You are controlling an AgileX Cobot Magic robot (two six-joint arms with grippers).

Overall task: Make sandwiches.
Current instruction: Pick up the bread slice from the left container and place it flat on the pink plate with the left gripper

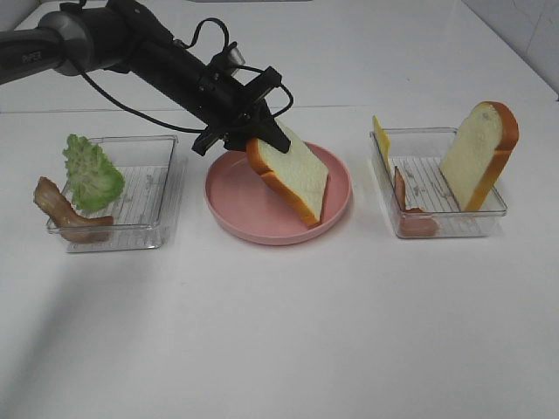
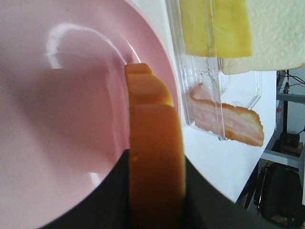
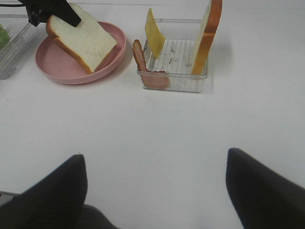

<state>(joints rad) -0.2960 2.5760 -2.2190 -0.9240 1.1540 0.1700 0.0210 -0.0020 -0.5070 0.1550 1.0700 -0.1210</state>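
No stacked sandwich is in view. My left gripper [image 1: 253, 131] is shut on the top edge of a thick white bread slice [image 1: 293, 179] with orange-brown crust. The slice is tilted over the round pink plate [image 1: 229, 212], with its lower corner down at the plate. In the left wrist view the crust [image 2: 155, 157] runs between the dark fingers [image 2: 102, 200] above the plate [image 2: 57, 119]. The right wrist view shows the slice [image 3: 83, 40] and plate [image 3: 52, 71] far off. My right gripper [image 3: 155, 191] is open and empty over bare table.
A clear tray [image 1: 437, 223] on the right holds an upright bread slice [image 1: 480, 157], a yellow cheese slice [image 1: 381, 140] and a bacon strip [image 1: 406, 205]. A clear tray [image 1: 148, 175] on the left holds green lettuce [image 1: 92, 175] and a bacon strip [image 1: 61, 209].
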